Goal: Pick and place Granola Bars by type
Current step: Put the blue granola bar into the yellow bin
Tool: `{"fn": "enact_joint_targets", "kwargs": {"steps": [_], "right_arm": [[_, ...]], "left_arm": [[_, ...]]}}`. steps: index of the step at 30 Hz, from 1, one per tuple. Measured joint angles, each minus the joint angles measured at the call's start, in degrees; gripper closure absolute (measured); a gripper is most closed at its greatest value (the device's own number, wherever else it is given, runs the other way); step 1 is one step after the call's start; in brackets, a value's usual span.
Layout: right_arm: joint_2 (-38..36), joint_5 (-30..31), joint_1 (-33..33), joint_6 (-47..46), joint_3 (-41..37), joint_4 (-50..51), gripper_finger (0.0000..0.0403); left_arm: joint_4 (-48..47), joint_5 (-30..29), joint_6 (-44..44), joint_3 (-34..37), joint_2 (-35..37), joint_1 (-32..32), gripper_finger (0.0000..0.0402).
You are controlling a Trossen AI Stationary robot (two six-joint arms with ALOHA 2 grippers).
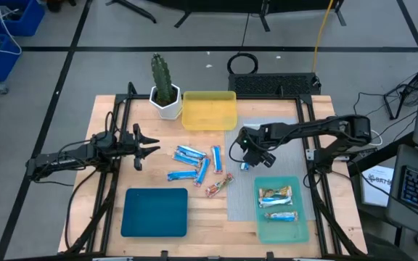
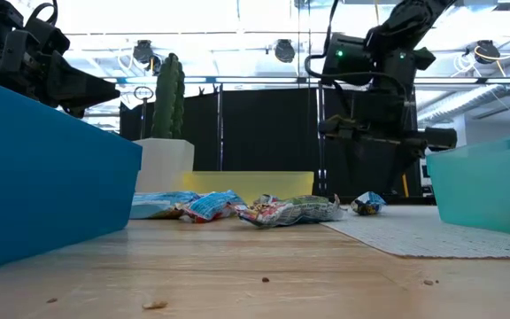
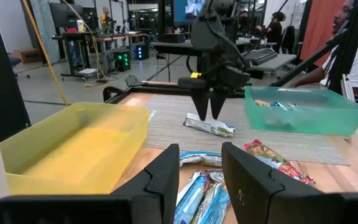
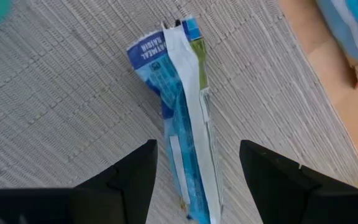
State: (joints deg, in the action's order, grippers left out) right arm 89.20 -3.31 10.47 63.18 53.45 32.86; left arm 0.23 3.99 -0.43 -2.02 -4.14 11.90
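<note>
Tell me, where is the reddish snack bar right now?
In the high view, the reddish bar lies on the bare wood mid-table, just below the blue bars and beside the grey mat's left edge.

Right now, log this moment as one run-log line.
right gripper: open, above blue bar on grey mat | left gripper: idle, empty, left of loose bars | light teal tray: holds bars
</note>
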Motion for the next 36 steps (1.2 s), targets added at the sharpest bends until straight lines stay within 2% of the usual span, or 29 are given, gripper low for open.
{"fn": "enact_joint_targets", "kwargs": {"steps": [12,16,20,29,36], "right_arm": [[6.2,0.1,0.0,-2.9,0.1,-1.7,0.0181],[6.6,0.2,0.0,-4.3,0.1,-2.1,0.0194],[6.6,0.1,0.0,-4.4,0.0,-2.3,0.0226],[6.8,0.2,0.0,-4.4,0.0,-3.5,0.0338],[6.8,1.0,0.0,-6.8,0.0,-3.6,0.0372]], "left_arm": [[0.0,0.0,0.0,0.0,0.0,0.0,0.0277],[0.0,0.0,0.0,0.0,0.0,0.0,0.0277],[0.0,0.0,0.0,0.0,0.0,0.0,0.0277],[0.0,0.0,0.0,0.0,0.0,0.0,0.0277],[0.0,0.0,0.0,0.0,0.0,0.0,0.0277]]}}
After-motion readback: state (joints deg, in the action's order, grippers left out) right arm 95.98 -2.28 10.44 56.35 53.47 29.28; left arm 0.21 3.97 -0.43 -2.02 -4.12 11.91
